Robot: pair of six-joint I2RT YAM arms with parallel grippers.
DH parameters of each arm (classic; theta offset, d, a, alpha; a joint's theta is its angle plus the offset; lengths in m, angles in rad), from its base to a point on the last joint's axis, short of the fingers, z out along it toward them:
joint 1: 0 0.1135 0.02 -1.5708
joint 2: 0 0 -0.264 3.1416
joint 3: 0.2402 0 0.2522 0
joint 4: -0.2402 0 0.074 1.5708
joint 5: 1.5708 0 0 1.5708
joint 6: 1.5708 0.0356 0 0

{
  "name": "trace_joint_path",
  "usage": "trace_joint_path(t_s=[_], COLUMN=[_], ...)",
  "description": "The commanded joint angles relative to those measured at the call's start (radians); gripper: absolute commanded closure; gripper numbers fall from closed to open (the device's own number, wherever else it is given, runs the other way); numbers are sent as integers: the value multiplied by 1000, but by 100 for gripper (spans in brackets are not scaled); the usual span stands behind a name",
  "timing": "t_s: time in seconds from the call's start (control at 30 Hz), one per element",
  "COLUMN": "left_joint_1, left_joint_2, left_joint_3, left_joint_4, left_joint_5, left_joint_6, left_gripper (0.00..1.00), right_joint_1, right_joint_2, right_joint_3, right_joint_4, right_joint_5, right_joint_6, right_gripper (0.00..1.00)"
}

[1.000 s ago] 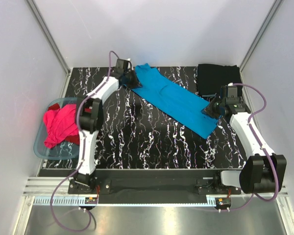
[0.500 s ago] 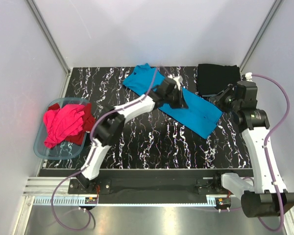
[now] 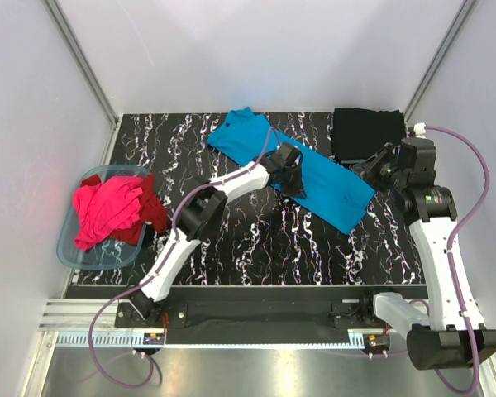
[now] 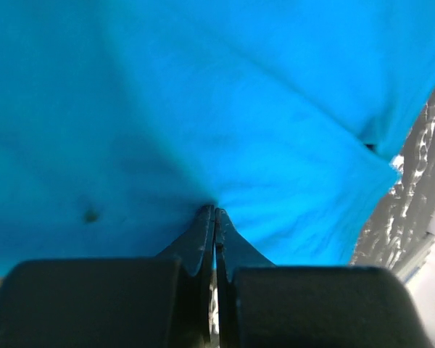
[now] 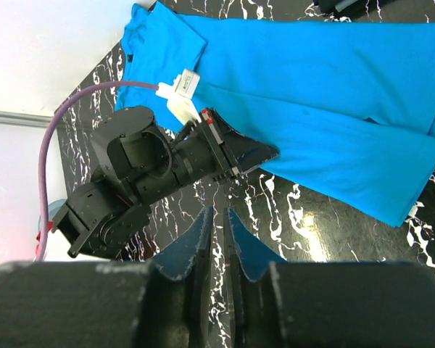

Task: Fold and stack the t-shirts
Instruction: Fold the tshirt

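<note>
A black worktop (image 3: 256, 240) veined with white fills the floor of a white-walled cell, two white-and-black arms bolted at its near edge. The left arm (image 3: 223, 184) stretches across toward the far middle. The right arm (image 3: 436, 231) rises along the right side, its wrist turned in toward the centre.

A turquoise t-shirt (image 3: 335, 186) lies flat and long on the far half of the worktop. It runs on a slant from the far middle, where a sleeve spreads, down to the right, where its hem ends near the right arm's wrist.

At the left edge sits a translucent pale-blue tub (image 3: 69, 248). It holds a crumpled magenta-pink t-shirt (image 3: 103, 211), with a red t-shirt (image 3: 155, 213) bunched at its right side and hanging over the rim. A black t-shirt (image 3: 364, 131) lies as a neat dark rectangle in the far right corner, just beside the turquoise one.

The left jaws are pressed together on the near edge of the turquoise t-shirt, about midway along its length. The left wrist view shows a pinch of cloth puckering at their tips. The right jaws hover above the worktop off the shirt's right end, drawn to a hairline gap with nothing between them. The right wrist view looks down past them on the shirt and the left arm's wrist.
</note>
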Motion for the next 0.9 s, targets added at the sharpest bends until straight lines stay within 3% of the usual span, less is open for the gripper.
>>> trace_joint_path(t_s=[0.0, 0.1, 0.33, 0.47, 0.67, 0.8, 0.87], left_joint_1=[0, 4, 64, 69, 87, 151, 193], left_joint_2=[-57, -194, -298, -435, -670, -798, -827], left_joint_3=[-46, -193, -426, -606, -882, -891, -819], left_joint_4=[-169, -177, -197, -197, -195, -197, -200], left_joint_5=[-79, -131, -156, -238, -361, -364, -366], left_joint_6=[64, 142, 220, 262, 266, 263, 289], left_gripper=[100, 100, 100, 100, 100, 100, 94], right_joint_1=[-1, -1, -1, -1, 16, 74, 117], right_joint_2=[-24, -16, 6, 41, 203, 285, 334], right_joint_3=[10, 13, -18, -85, -182, -205, -225], right_joint_4=[1, 1, 4, 10, 56, 132, 159], right_joint_5=[-19, -30, -65, -120, -217, -218, -226], right_joint_6=[-14, -20, -13, -28, -51, -39, -43], right_gripper=[82, 82, 81, 80, 80, 79, 78])
